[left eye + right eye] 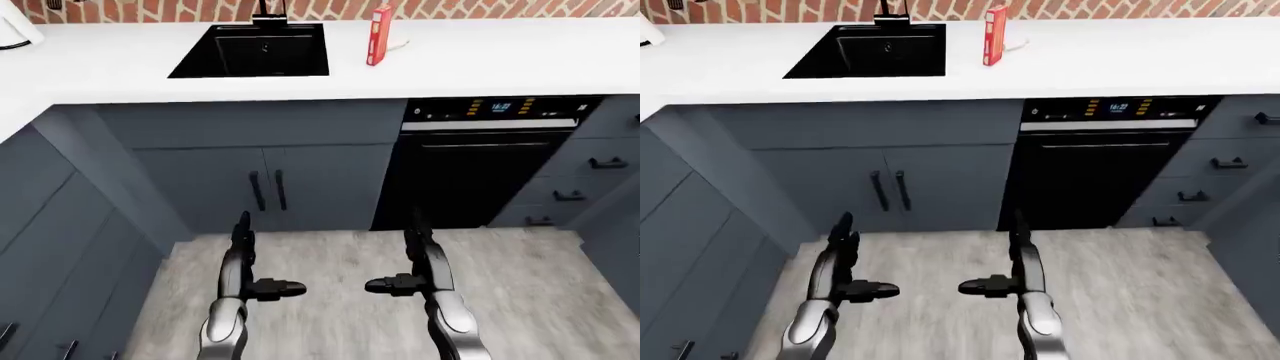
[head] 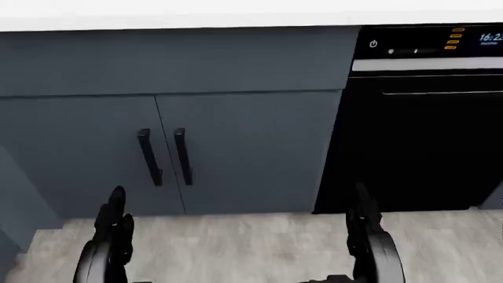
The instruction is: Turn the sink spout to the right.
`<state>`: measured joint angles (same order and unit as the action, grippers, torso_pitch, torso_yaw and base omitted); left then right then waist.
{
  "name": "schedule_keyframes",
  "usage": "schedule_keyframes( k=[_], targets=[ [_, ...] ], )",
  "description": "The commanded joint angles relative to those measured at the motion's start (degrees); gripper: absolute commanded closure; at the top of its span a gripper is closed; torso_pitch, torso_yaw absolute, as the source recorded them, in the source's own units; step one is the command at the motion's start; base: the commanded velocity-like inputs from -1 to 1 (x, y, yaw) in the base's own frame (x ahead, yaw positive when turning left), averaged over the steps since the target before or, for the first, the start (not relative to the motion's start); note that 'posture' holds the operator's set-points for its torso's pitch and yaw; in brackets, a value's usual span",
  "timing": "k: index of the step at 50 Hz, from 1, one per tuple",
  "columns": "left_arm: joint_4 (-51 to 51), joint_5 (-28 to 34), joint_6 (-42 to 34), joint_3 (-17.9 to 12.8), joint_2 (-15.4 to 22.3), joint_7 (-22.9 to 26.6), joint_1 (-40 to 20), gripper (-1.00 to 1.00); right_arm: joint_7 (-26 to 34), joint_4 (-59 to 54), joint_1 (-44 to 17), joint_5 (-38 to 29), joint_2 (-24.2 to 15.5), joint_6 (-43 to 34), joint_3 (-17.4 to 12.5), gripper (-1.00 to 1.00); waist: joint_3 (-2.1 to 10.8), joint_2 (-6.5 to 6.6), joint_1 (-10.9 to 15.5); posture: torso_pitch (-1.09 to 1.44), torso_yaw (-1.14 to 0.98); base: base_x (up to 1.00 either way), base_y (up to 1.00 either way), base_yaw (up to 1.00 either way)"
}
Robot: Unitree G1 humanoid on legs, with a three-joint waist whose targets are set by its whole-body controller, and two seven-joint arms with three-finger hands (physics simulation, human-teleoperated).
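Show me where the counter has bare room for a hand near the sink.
Bare counter runs right of the red box to the view's edge, and more lies left of the sink up to a white object at the corner. Tightest is the strip between sink and red box. Both the left hand and right hand hang open over the floor.

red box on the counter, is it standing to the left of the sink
No, in the left-eye view the red box stands upright on the white counter to the right of the black sink.
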<state>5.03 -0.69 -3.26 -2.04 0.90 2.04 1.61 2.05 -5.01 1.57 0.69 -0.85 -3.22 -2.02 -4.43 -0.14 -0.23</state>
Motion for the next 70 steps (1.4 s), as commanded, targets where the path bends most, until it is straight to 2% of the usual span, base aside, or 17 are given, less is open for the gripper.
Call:
schedule_keyframes(
  k=[1,3,5,8,24,28,31,35,38,39,41,49,52,55,60,63,70],
  targets=[
    [-6.0,-0.5,3.5,-0.2,0.3,0.4,-1.1,-1.00,-0.5,3.8,-2.1,-0.4,0.0,3.6,0.2,-1.00,0.05,-0.45,-0.1,0.00,0.00,0.00,0.00,0.00],
    [-5.3,0.2,4.0,-0.1,0.1,-0.2,-1.3,-1.00,-0.3,4.2,-1.9,-0.5,-0.1,3.6,0.3,-1.00,3.53,-0.05,0.5,0.00,0.00,0.00,0.00,0.00],
    [-7.0,0.4,4.2,0.8,0.2,1.0,-0.1,-1.00,-0.3,3.6,-2.0,-0.6,-0.1,3.9,0.4,-1.00,0.94,-0.36,0.4,0.00,0.00,0.00,0.00,0.00],
    [-7.8,0.7,3.9,0.5,0.0,0.4,0.1,-1.00,-0.3,3.2,-2.0,-0.9,-0.1,4.3,0.5,-1.00,4.26,-0.41,0.4,0.00,0.00,0.00,0.00,0.00],
    [-8.2,-0.2,3.1,-1.4,0.5,-0.6,-0.7,-1.00,-1.3,4.1,-1.1,-2.8,-0.1,4.8,0.7,-1.00,6.04,0.25,0.4,0.00,0.00,0.00,0.01,0.00],
    [-8.0,0.1,3.5,-1.4,0.5,-0.9,-0.7,-1.00,-1.2,3.5,-1.3,-3.1,-0.1,5.5,0.8,-1.00,3.54,-3.74,-0.2,0.00,0.00,0.00,0.80,0.00],
    [-8.0,0.0,3.4,-1.6,0.6,-0.9,-0.8,-1.00,-1.2,4.6,-0.8,-3.3,0.0,4.9,1.0,-1.00,3.35,-3.74,-0.4,0.00,0.00,0.00,1.00,0.00],
    [-8.1,0.3,3.6,-1.5,0.6,-0.9,-0.7,-1.00,-1.2,5.2,-0.6,-3.4,0.1,4.6,1.1,-1.00,2.38,-2.13,-1.1,0.00,0.00,0.00,0.66,0.00],
    [-8.6,0.2,3.4,-1.5,0.6,-0.8,-0.5,-1.00,-0.8,5.3,-0.6,-2.9,0.1,4.7,1.1,-1.00,3.01,6.83,-1.3,0.00,0.00,0.00,0.00,0.00],
    [-8.7,0.3,3.4,-1.5,0.6,-0.8,-0.4,-1.00,-0.9,5.1,-0.7,-3.1,0.1,4.6,1.1,-1.00,1.99,4.59,-0.7,0.00,0.00,0.00,0.00,0.00],
    [-8.8,0.3,3.3,-1.4,0.5,-0.8,-0.4,-1.00,-0.9,4.5,-1.1,-3.0,0.1,4.8,1.0,-1.00,2.31,3.00,-0.2,0.00,0.00,0.00,0.00,0.00],
    [-8.5,0.4,3.5,-1.4,0.5,-0.8,-0.5,-1.00,-0.9,3.7,-1.3,-2.8,0.0,5.0,0.9,-1.00,2.61,-0.19,0.9,0.00,0.00,0.00,0.00,0.00],
    [-8.7,0.2,3.3,-1.6,0.6,-0.8,-0.5,-1.00,-0.8,4.0,-1.0,-2.6,0.0,4.9,0.7,-1.00,3.36,-3.19,1.3,0.00,0.00,0.00,0.00,0.00],
    [-9.0,-0.8,1.5,-2.5,1.1,-0.8,-2.6,-1.00,0.4,0.8,-3.1,-0.2,-0.3,4.4,-0.4,-1.00,3.61,-1.79,1.2,0.00,0.00,0.00,0.00,0.00],
    [-29.3,-5.5,-17.0,-7.4,4.5,-1.7,-8.0,-1.00,-0.2,25.2,-3.7,-1.2,-3.1,-16.1,-3.1,-1.00,4.76,-0.74,0.9,0.00,0.00,0.00,0.00,0.00],
    [-29.3,-9.9,-27.4,-12.6,8.7,-3.3,-17.2,-1.00,3.1,38.4,-10.3,-0.1,-5.5,-32.7,-6.2,-1.00,4.56,-0.49,0.9,0.00,0.00,0.00,0.00,0.00],
    [-27.4,-16.3,-38.3,-15.0,16.6,-8.0,-30.5,-1.00,4.1,39.4,-28.7,1.9,-12.6,-51.4,-9.6,-1.00,5.12,-0.06,0.5,0.00,0.00,0.00,0.00,0.00]
  ],
)
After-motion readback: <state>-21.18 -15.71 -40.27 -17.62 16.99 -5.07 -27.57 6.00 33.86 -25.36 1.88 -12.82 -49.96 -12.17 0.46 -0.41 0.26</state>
